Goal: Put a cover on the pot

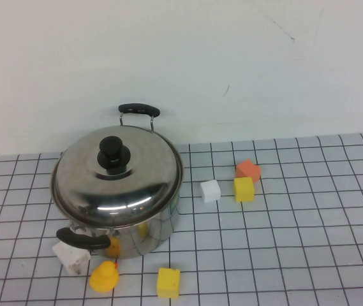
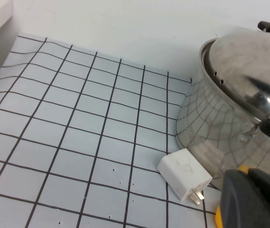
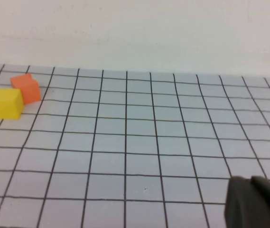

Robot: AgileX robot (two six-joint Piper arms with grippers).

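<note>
- Left wrist view shows only a dark corner of the left tool (image 2: 253, 199), low over the near left of the desk (image 2: 78, 142); I cannot tell how far it is open, and nothing shows in its grip.
- Just beside that tool lies a white plug adapter (image 2: 184, 179), prongs pointing toward the tool, close to the pot's wall.
- Right wrist view shows a dark corner of the right tool (image 3: 256, 202) over bare grid on the right of the desk; its opening cannot be told either, and it holds nothing that can be seen.
- Neither arm appears in the high view, so both look drawn back toward the near side.
- Pot (image 1: 120, 210): it stands on the left of the desk, one black handle far, one near.
- Lid (image 1: 117, 178): it already sits on the pot with its black knob up, though it looks a little tilted.
- Near the pot's near side are a yellow duck (image 1: 104, 277) and a yellow block (image 1: 168, 282); to its right are a white block (image 1: 210, 190), another yellow block (image 1: 244, 189) and an orange block (image 1: 248, 169).
- Step in hand, as I judge it: the covering looks done, and the arms are clear.
- Next move, if any: check that the lid is seated evenly, nudging it by the knob without knocking the adapter or duck.
</note>
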